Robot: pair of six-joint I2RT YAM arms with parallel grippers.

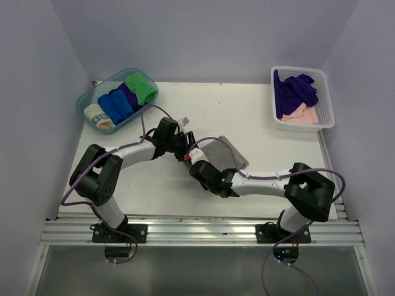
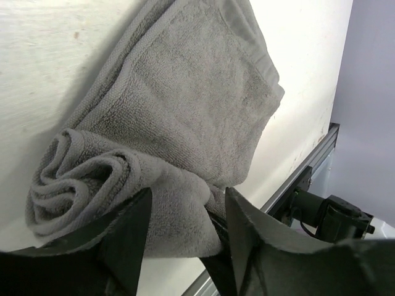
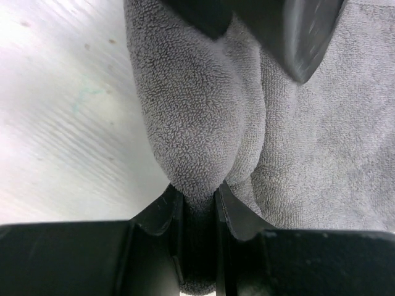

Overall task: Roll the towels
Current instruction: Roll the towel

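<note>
Scuffed white table [image 1: 259, 123], pale lilac walls [image 1: 203, 37], metal rail [image 1: 203, 233] at near edge. Mid-table: grey towel [image 1: 223, 152], half rolled. Astride roll, left gripper [image 2: 185, 203] jaws apart; right gripper [image 3: 197, 197] pinches a fold.

I record the grey towel [image 1: 225, 154] at the middle of the table [image 1: 259, 123]. One end is wound into a loose roll and the rest lies flat. The dark purple towel [image 1: 295, 91] and the pale pink towel [image 1: 303, 115] lie crumpled together in the white basket [image 1: 326, 92] at far right.

Lab cell: plain walls [image 1: 203, 37], railed table [image 1: 247, 117].
</note>
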